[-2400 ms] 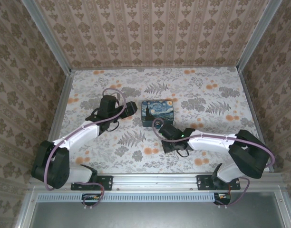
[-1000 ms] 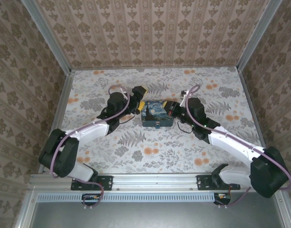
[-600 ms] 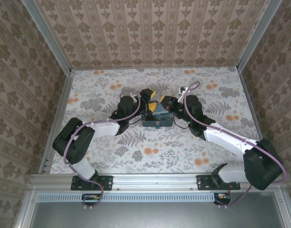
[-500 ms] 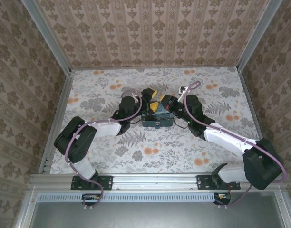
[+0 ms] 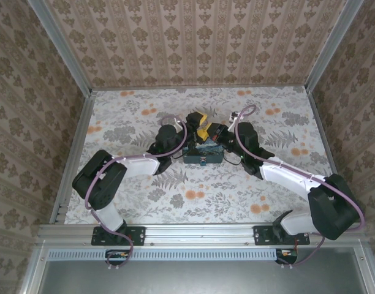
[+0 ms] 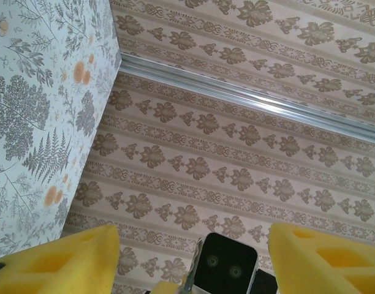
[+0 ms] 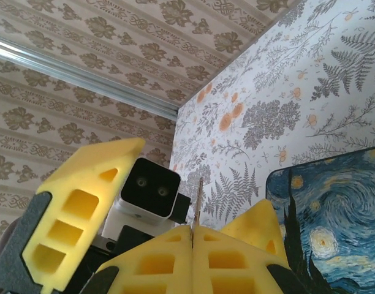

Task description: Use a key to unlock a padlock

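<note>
Right gripper point(image 7: 192, 237): yellow pads pressed together on a thin metal blade seen edge-on, the key point(image 7: 200, 199), which stands up past the pad tips.
Left gripper point(image 6: 193, 248): jaws wide apart, one finger point(image 7: 83, 208) on each side of the right gripper's tips. Cannot tell if they touch.
Its wrist camera point(image 7: 151, 187) sits just behind the key.
Night-sky box point(image 5: 203, 151): directly below both grippers, lid closed.
Padlock point(image 5: 201, 162): tiny dark piece at the middle of the box's near wall, below the grippers. Too small to read its state.
Floral table point(image 7: 298, 92) and patterned wall point(image 7: 114, 37) lie beyond.
</note>
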